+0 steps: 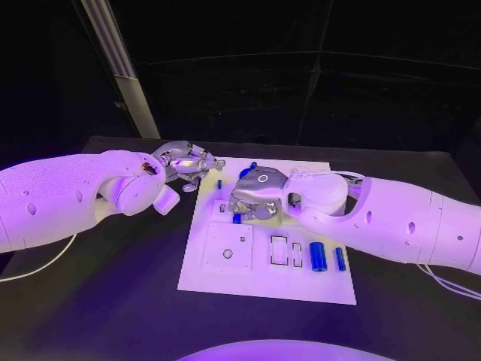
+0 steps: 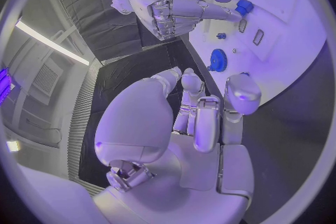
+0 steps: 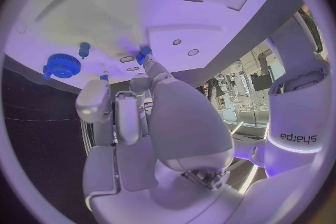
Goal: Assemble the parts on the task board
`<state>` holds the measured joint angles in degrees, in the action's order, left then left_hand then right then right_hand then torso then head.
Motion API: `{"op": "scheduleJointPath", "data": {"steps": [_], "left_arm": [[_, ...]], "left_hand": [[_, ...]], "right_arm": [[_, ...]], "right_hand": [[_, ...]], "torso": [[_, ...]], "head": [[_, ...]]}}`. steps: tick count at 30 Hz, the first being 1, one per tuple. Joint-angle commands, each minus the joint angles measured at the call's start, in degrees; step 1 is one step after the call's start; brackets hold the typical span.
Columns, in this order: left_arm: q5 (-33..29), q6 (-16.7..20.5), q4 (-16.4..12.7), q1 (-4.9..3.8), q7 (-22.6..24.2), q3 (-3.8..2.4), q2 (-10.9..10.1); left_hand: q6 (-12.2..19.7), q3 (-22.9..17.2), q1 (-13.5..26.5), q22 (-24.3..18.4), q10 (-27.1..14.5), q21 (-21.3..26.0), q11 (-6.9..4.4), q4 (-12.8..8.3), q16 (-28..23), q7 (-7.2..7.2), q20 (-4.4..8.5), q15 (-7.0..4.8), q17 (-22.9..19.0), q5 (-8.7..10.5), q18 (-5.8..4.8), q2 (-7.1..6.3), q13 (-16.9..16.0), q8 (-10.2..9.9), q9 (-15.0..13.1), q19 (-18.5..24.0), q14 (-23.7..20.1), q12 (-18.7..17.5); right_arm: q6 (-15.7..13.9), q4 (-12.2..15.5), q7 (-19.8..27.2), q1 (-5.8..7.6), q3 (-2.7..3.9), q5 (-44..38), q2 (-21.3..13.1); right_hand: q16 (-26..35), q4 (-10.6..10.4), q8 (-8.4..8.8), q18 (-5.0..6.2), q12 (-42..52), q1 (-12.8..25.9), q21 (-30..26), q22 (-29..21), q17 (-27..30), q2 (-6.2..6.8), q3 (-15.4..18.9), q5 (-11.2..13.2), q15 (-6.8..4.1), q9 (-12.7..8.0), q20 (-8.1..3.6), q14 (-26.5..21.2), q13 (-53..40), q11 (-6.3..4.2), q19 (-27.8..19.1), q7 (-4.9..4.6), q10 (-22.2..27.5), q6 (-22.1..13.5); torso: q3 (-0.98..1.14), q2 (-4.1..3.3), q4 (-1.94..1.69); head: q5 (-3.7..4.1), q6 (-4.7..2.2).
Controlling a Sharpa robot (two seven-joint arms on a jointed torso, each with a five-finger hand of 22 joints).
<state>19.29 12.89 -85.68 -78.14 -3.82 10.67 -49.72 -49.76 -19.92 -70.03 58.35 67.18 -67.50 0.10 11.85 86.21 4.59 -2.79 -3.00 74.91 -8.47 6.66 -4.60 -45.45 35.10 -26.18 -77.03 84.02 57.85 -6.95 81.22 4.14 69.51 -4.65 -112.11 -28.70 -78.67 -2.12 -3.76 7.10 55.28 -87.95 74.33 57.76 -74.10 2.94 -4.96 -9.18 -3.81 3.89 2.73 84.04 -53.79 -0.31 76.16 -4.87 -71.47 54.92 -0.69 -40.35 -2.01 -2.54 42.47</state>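
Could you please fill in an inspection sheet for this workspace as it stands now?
Surface: black table, bearing the white task board at its middle.
Job's things: two blue cylinders lie on the board's near right part; a blue gear stands on the board near its far end, a small blue peg beside it.
Clutter: nothing seen.
Hands: left hand hovers at the board's far left corner, holding nothing; right hand is over the board's middle, pinching a small blue part at its fingertips.
Cables: a pale cable trails from the left arm; others from the right arm.
Surroundings: dark room; a pale post stands behind the table.
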Motion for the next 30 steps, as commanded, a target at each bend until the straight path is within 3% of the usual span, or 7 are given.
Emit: {"op": "scheduleJointPath", "data": {"steps": [1, 9, 14, 18, 30], "left_arm": [[-1.11, 1.24, -0.15, -0.08, 1.61, -0.02, -0.22], [-1.12, 1.09, 0.09, -0.09, 1.43, -0.03, -0.24], [-1.12, 0.92, 0.18, -0.10, 1.28, -0.03, -0.15], [-1.12, 0.86, 0.23, -0.11, 1.20, -0.03, -0.11], [-1.12, 0.55, 0.40, -0.12, 0.97, -0.03, 0.02]], "left_hand": [[-0.10, 0.40, 0.31, 0.12, 0.34, -0.27, -0.07, 0.03, 0.36, -0.33, 0.01, -0.58, 10.30, 0.17, -0.16, 0.32, -0.20, 0.46, -0.17, -0.50, 4.57, 0.45], [-0.05, 0.43, 0.25, 0.08, 0.32, -0.24, -0.10, 0.01, 0.37, -0.36, 0.04, -0.61, 10.31, 0.16, -0.15, 0.36, -0.21, 0.54, -0.20, -0.50, 4.58, 0.49], [0.11, 0.47, 0.08, 0.04, 0.26, -0.20, -0.16, -0.06, 0.37, -0.41, 0.12, -0.67, 10.31, 0.13, -0.15, 0.47, -0.20, 0.72, -0.27, -0.50, 4.58, 0.57], [0.17, 0.48, 0.01, 0.03, 0.25, -0.19, -0.18, -0.10, 0.38, -0.43, 0.14, -0.69, 10.32, 0.12, -0.15, 0.52, -0.23, 0.79, -0.29, -0.51, 4.59, 0.62], [0.39, 0.48, -0.31, 0.04, 0.13, -0.18, -0.24, -0.26, 0.40, -0.49, 0.22, -0.75, 10.34, 0.09, -0.16, 0.69, -0.18, 1.03, -0.38, -0.54, 4.60, 0.69]], "right_arm": [[0.60, -0.32, 0.77, 0.01, 0.00, -3.23, 0.45], [2.56, -0.88, 1.52, -0.08, -0.05, -4.14, 1.15], [3.79, -0.68, 1.85, -0.09, -1.71, -4.58, 1.24], [4.17, -0.77, 2.04, -0.09, -2.31, -4.83, 1.44], [4.29, -1.84, 2.27, -0.10, -2.66, -5.56, 2.28]], "right_hand": [[-0.30, 0.25, 0.17, -1.10, 0.71, -0.15, 0.33, 0.14, -0.19, 0.47, -0.71, 0.31, -0.60, -0.03, -0.60, 3.06, -0.64, -0.48, 0.01, 0.16, -0.07, -0.51], [-0.52, 2.26, 0.04, -1.13, 1.53, -0.42, 0.52, 0.40, -0.57, 0.62, -3.47, 0.88, -0.80, 0.08, -0.86, 3.10, -1.67, -0.76, -0.15, 0.61, -0.08, -1.20], [-0.58, 3.04, -0.03, -1.13, 1.87, -0.26, 0.57, 0.46, -0.69, 0.76, -4.68, 1.06, -0.83, 0.13, -0.90, 3.12, -2.09, -0.81, -0.24, 0.75, -0.17, -1.20], [-0.71, 3.87, -0.12, -1.15, 2.36, 0.21, 0.67, 0.62, -0.91, 0.92, -6.11, 1.24, -0.87, 0.21, -0.92, 3.16, -2.64, -0.85, -0.29, 0.84, -0.35, -0.98], [-0.97, 6.04, -0.37, -1.22, 3.83, 2.18, 1.03, 1.17, -1.36, 1.27, -10.59, 1.84, -0.83, 0.38, -0.89, 3.24, -4.24, -0.76, -0.32, 0.68, -0.85, 0.19]], "torso": [[0.06, 0.06, 0.17], [0.07, 0.11, 0.22], [0.07, 0.17, 0.19], [0.09, 0.12, 0.15], [0.07, 0.12, 0.20]], "head": [[-0.26, 0.26], [-0.40, 0.44], [-0.40, 0.59], [-0.38, 0.63], [-0.43, 0.74]]}}
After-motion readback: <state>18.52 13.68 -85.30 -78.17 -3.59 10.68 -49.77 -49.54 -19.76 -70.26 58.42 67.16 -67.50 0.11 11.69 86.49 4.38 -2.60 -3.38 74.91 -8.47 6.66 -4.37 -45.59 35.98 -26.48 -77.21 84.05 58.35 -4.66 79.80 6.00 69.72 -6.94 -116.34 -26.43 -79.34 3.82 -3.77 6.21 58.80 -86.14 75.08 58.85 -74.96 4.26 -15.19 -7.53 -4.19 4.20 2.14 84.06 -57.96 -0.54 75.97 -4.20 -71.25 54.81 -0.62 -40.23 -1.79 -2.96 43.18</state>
